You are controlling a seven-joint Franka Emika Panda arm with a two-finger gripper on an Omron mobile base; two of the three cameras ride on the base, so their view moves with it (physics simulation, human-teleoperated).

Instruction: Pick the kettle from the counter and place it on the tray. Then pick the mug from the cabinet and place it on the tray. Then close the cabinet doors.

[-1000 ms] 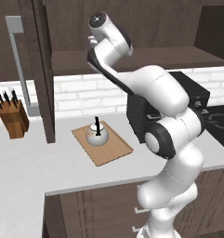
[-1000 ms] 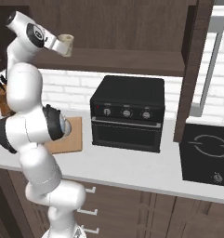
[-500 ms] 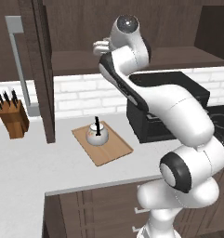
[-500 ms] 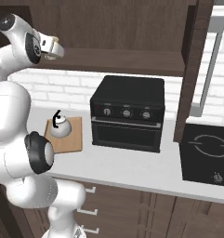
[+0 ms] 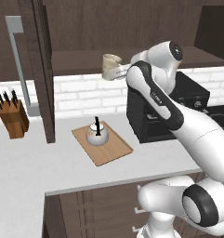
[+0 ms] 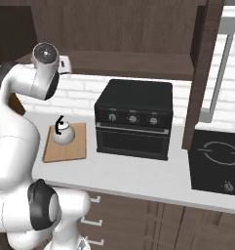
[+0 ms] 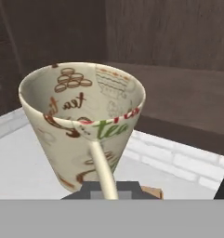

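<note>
My gripper (image 5: 118, 72) is shut on the handle of the cream mug (image 5: 110, 66) and holds it upright in the air, in front of the cabinet (image 5: 108, 28) shelf. It hangs above the tray (image 5: 114, 151). In the hand view the patterned mug (image 7: 81, 125) is close up, its loop handle pinched by the gripper (image 7: 111, 189). The white kettle (image 5: 97, 135) with its black handle stands on the wooden tray on the counter (image 5: 20, 162). From the right I see the kettle (image 6: 63, 134) on the tray (image 6: 75, 149). Both cabinet doors (image 5: 39, 69) (image 6: 202, 73) stand open.
A black oven (image 6: 133, 119) stands on the counter right of the tray, and a cooktop (image 6: 216, 161) lies further right. A knife block (image 5: 13, 120) sits at the far left. The open left door hangs down close to the tray's left side. Brown drawer fronts (image 6: 128, 219) run below.
The arm has swung round and the mug has come down from cabinet height to just in front of the shelf. Kettle and tray have not moved.
</note>
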